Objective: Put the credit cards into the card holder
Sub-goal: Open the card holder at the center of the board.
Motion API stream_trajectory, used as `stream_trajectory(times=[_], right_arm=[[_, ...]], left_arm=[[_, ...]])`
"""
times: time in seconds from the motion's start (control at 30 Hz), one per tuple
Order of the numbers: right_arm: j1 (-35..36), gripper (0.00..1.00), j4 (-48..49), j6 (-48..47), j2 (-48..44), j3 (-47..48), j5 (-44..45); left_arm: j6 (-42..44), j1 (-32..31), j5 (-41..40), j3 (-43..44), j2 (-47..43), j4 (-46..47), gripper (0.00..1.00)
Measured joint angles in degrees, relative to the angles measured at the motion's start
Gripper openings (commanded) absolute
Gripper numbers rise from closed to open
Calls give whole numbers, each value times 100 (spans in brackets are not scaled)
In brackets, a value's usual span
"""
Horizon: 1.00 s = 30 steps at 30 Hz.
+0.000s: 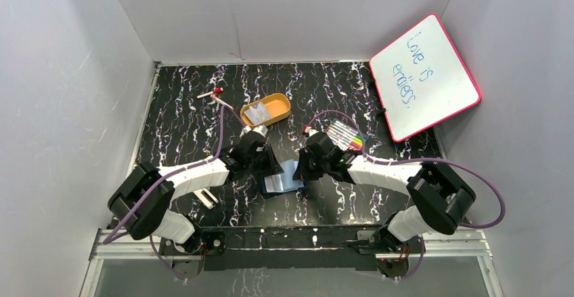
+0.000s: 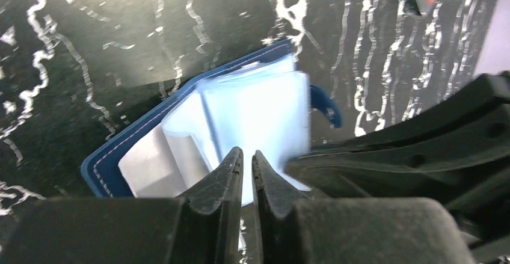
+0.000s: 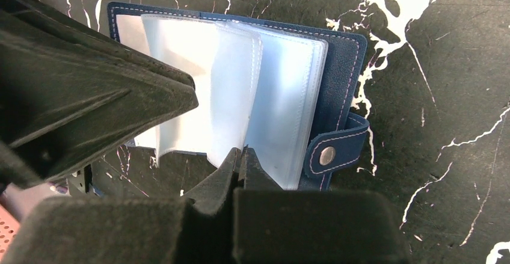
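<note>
- Top external: card holder (image 1: 283, 180) lies open on the bench (image 1: 189, 128), directly between the two hands and close in front of the arm bases. Its long axis runs roughly left-right, slightly tilted.
- Left hand (image 2: 246, 163): fingers almost together with a thin slit between them, tips at the edge of the clear sleeves (image 3: 198, 65). The wrist view is too tight there, so I cannot tell whether a sleeve leaf is pinched.
- Right hand (image 3: 240, 156): fingers together, tips at the near edge of the sleeve stack, just beside the snap tab (image 3: 328, 154). Nothing thick sits between them.
- Credit cards (image 1: 257, 114): pale grey, lying flat inside the orange tray (image 1: 288, 104). The tray is beyond the left hand toward the far wall, apart from the holder.
- Key relation: the cards lie straight ahead of the left hand, so the left arm is nearer. The right arm would have to reach farther.
- Judgement: the left hand fetches while the right keeps the sleeves parted.
- Tray rim surrounds the cards, so the approach looks like top-down only, with no sideways slide.
- Room: there is bare bench between tray and holder.
- Marker pack (image 1: 345, 134) sits just beside the right wrist, and the whiteboard (image 1: 425, 77) leans at far right.
- A red-capped pen (image 1: 211, 94) lies left of the tray.
</note>
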Motion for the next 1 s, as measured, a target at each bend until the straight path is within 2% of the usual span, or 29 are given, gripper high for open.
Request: stream_trajectory(times=[0.33, 0.47, 0.67, 0.83, 1.0], right_arm=[[0, 0, 350, 50, -7, -240, -181], [0, 15, 518, 125, -50, -313, -289], [-39, 25, 791, 249, -439, -542, -404], [-175, 25, 1003, 367, -584, -719, -529], [-260, 17, 1082, 455, -584, -730, -636]], left_arm=[[-107, 0, -295, -560, 0, -140, 2], [-107, 0, -297, -566, 0, -103, 1], [-103, 0, -304, -566, 0, -103, 1], [-103, 0, -319, -566, 0, -103, 1], [-103, 0, -319, -566, 0, -103, 1]])
